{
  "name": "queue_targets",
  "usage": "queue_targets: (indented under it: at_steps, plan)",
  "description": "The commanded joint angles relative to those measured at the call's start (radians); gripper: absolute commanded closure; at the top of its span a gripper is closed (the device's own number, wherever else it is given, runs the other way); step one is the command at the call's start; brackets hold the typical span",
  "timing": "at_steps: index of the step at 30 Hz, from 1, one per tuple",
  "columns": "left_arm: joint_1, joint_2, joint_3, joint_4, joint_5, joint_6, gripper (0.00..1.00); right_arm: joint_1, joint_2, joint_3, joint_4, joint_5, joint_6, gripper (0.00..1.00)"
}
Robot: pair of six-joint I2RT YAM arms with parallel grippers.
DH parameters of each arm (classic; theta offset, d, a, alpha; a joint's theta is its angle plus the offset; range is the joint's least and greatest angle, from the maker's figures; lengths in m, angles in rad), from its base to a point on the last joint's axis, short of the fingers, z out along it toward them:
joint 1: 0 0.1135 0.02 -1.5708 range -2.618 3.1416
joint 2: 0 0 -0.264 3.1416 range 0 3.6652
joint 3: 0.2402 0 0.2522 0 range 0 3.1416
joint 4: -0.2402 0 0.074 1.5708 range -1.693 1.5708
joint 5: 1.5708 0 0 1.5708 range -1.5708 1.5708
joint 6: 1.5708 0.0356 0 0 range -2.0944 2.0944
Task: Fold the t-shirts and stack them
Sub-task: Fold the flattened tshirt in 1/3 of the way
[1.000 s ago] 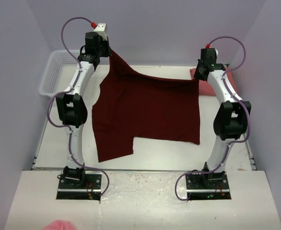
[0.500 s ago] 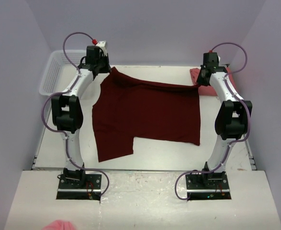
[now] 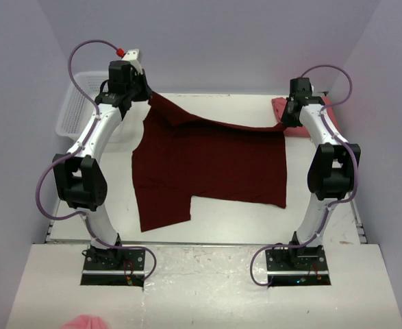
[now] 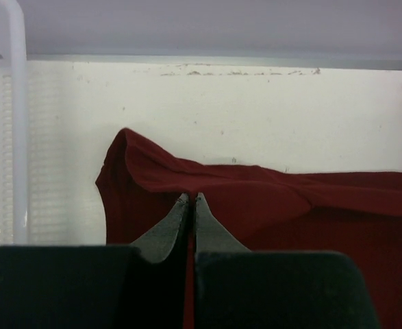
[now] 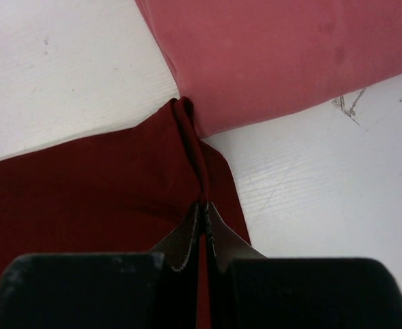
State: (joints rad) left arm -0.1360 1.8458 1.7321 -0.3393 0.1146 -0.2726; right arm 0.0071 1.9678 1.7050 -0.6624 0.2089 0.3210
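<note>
Maroon shirt (image 3: 207, 164) spread on white table (image 3: 221, 223), lilac walls (image 3: 221, 41); left claw (image 4: 192, 197), right claw (image 5: 204, 205) pinching it.

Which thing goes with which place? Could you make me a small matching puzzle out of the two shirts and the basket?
Things:
1. dark red shirt
2. pink shirt
3. white basket

Places:
A. far left edge of the table
B. far right corner
C. spread across the middle

Pairs: 1-C, 2-B, 3-A
</note>
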Motion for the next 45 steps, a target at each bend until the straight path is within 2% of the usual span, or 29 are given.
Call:
queue_targets:
  at_steps: [1, 12, 19, 31, 36, 41, 45]
  plan:
    - [0.003, -0.034, -0.070, -0.029, -0.013, -0.045, 1.00, -0.002, -0.038, 0.007, -0.026, 0.004, 0.001, 1.00]
    - [-0.011, -0.148, -0.321, -0.041, -0.075, -0.095, 1.00, -0.002, -0.018, -0.036, -0.057, -0.039, 0.035, 1.00]
    - [-0.036, -0.172, -0.378, -0.044, -0.104, -0.108, 1.00, 0.002, -0.007, -0.073, -0.062, -0.037, 0.049, 1.00]
    - [-0.037, -0.146, -0.272, -0.041, -0.046, -0.103, 1.00, 0.004, 0.026, 0.004, -0.085, -0.028, 0.036, 1.00]
    - [-0.037, -0.091, -0.155, -0.070, -0.006, -0.099, 1.00, 0.002, 0.039, 0.025, -0.086, -0.036, 0.036, 1.00]
    - [-0.037, -0.066, -0.080, -0.079, 0.114, -0.109, 1.00, 0.002, 0.060, 0.042, -0.091, -0.028, 0.030, 1.00]
    - [-0.039, -0.089, -0.124, -0.073, 0.192, -0.120, 1.00, 0.002, 0.060, 0.042, -0.089, -0.032, 0.030, 1.00]
